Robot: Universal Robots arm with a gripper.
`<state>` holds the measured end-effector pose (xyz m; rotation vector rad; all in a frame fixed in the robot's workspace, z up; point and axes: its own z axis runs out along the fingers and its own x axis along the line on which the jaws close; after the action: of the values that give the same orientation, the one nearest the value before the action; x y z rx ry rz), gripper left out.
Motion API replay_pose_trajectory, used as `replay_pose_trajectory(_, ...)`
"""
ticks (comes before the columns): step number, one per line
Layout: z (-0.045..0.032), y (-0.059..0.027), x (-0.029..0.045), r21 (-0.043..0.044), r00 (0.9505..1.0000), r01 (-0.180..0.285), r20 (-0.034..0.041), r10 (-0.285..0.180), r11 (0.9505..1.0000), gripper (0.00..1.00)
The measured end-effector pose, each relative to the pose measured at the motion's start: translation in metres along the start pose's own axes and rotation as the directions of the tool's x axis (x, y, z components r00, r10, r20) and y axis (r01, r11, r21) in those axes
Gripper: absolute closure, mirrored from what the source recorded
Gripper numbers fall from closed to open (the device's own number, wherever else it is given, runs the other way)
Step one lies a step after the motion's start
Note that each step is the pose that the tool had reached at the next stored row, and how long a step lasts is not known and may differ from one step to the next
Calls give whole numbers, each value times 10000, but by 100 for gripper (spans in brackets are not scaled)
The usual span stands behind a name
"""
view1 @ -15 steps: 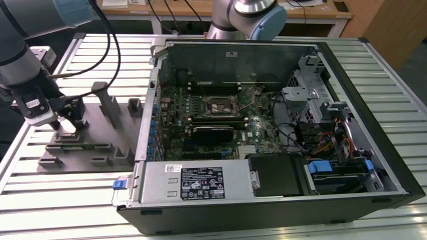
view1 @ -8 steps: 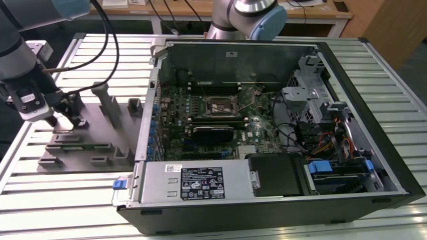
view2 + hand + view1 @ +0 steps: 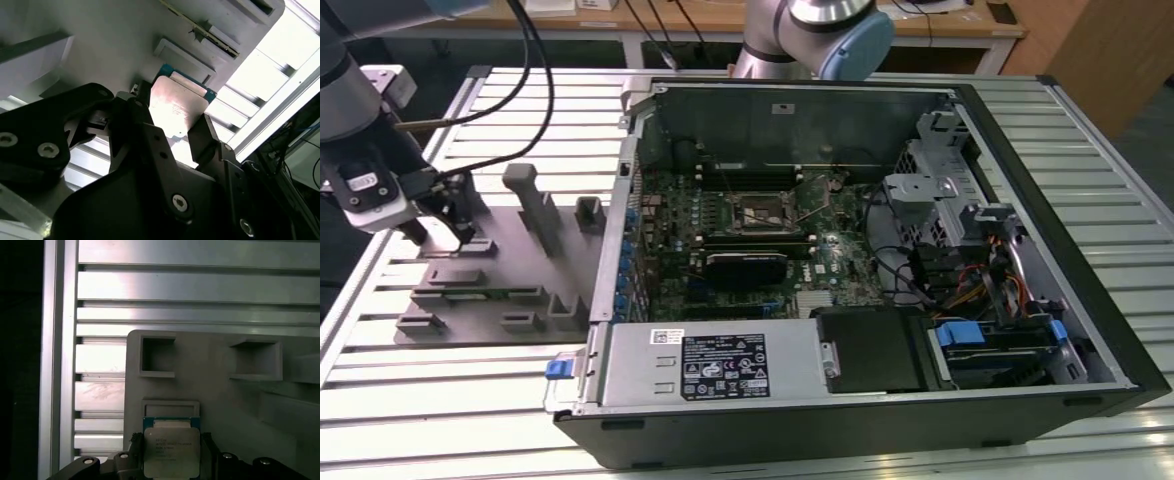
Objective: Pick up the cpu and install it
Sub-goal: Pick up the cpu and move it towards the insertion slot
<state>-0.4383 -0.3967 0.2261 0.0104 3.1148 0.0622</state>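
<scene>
Item: cpu (image 3: 171,452), a small flat square chip with a silvery metal lid and a green edge. It is set between the two black fingers (image 3: 202,134) of the gripper (image 3: 170,112), one finger against each of two opposite sides. In both wrist views the fingers are closed in on the chip and appear to grip it, though the contact lines are partly shadowed.

Beneath: grey plastic tray (image 3: 225,405) with square recesses and raised blocks. A shallow framed pocket lies just beside the chip. Whether the chip is raised off the tray cannot be told.

Support: silver slatted aluminium table (image 3: 200,285) carrying the tray.

Exterior view: the gripper (image 3: 440,235) stands over the tray (image 3: 494,300) at the left of the frame. The open black computer case (image 3: 1107,330) fills the centre and right, well apart. Its black-framed square socket (image 3: 765,212) sits on the green board.
</scene>
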Motion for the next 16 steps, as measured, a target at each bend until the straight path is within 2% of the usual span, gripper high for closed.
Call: replay_pose_trajectory(16,-395,16,-10,0,10000,2,33,-2,10000,46)
